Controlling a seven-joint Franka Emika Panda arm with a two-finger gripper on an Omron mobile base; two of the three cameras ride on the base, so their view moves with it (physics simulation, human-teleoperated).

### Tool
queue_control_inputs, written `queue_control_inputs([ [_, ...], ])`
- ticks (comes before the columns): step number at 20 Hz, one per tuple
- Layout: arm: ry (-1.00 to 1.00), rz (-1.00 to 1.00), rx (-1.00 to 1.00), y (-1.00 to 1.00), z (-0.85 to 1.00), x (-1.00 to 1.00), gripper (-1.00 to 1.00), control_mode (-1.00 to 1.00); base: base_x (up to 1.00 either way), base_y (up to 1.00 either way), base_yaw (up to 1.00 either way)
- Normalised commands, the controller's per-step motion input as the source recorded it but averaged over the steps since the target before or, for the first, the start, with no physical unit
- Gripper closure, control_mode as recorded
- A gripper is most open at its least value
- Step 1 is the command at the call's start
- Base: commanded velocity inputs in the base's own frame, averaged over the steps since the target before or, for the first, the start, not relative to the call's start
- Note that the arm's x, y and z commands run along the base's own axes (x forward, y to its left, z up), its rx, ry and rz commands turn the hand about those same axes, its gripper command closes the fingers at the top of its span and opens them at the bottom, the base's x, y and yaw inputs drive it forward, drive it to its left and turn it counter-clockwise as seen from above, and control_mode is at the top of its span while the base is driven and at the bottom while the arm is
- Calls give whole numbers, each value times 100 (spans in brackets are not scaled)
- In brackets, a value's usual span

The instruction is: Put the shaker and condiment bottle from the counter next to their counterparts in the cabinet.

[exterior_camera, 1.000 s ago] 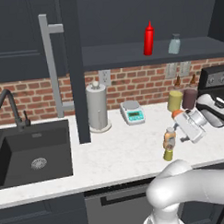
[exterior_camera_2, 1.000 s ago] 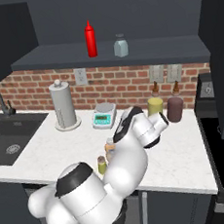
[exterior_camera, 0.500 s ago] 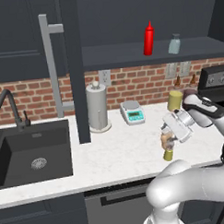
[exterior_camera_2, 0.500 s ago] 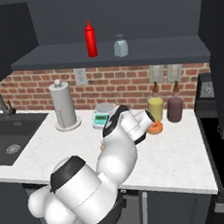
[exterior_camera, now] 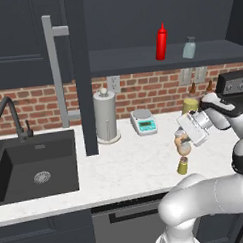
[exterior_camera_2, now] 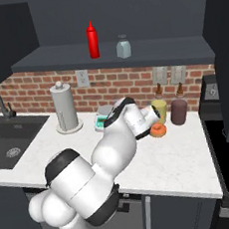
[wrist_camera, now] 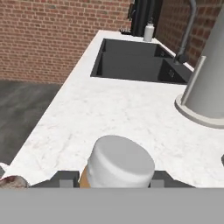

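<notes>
While gripped: one condiment bottle (wrist_camera: 119, 162) (one shaker (exterior_camera: 182, 166))

Counter (exterior_camera: 130, 168): wide bare stretch between the sink (exterior_camera: 35, 167) and the shaker (exterior_camera: 182, 166); open passage there.

Paper towel roll (exterior_camera: 106, 116) and small scale (exterior_camera: 144, 121) stand near the brick wall, blocking the back strip.

Right end crowded: yellow canister (exterior_camera_2: 159, 111), dark jar (exterior_camera_2: 179, 111), orange ring (exterior_camera_2: 158, 130) close together.

Cabinet shelf (exterior_camera: 126, 60): free room left of the red bottle (exterior_camera: 161, 42); pale shaker (exterior_camera: 189, 48) just to its right. Open door (exterior_camera: 77, 70) bounds the shelf's left side.

Two shakers (exterior_camera: 182, 166) (exterior_camera: 189, 47), two bottles (exterior_camera: 161, 42) (exterior_camera: 183, 143), two canisters (exterior_camera_2: 159, 110) (exterior_camera_2: 179, 111), one scale (exterior_camera: 144, 121).
</notes>
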Motion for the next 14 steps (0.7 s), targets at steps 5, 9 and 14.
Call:
queue_control_inputs([
  [5,1,3,12,-54,100,-18,100,-100,0,0,0],
  [9,0,4,8,-28,100,-37,100,-100,0,0,0],
  [14,0,-2,15,-3,100,-2,100,-100,0,0,0],
])
